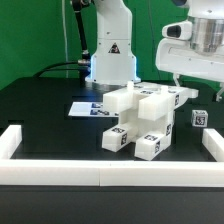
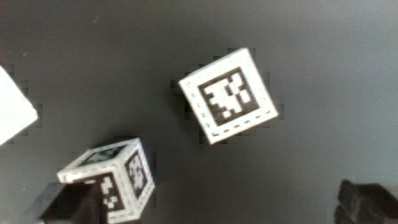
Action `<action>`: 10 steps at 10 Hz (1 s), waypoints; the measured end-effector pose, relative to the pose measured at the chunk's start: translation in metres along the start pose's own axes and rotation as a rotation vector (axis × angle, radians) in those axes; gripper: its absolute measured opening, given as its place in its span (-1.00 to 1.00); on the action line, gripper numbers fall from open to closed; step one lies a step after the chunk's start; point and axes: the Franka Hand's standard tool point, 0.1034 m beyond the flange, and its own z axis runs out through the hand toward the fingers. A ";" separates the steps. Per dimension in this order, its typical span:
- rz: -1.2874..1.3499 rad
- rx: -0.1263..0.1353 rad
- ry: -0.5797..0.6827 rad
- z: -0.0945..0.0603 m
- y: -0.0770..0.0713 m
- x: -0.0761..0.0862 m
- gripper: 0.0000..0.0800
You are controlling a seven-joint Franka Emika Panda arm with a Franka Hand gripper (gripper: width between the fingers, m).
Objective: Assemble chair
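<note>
the border rail (image 1: 100,178) fronts the chair (image 1: 140,115), white blocks bearing tags.

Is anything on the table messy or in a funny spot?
One small tagged cube sits by itself toward the exterior view's right, apart from the cluster of white chair parts in the middle of the table. That makes it look like a stray piece. Nothing looks broken or spilled.

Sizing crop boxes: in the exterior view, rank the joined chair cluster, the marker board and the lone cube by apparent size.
1. chair cluster
2. marker board, lying flat, so foreshortened
3. lone cube, smallest, though not far behind the board
</note>
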 end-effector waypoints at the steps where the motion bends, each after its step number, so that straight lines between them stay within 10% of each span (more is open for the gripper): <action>1: -0.003 0.002 0.001 -0.001 0.002 0.005 0.62; 10: -0.023 0.004 0.014 -0.002 0.009 0.033 0.62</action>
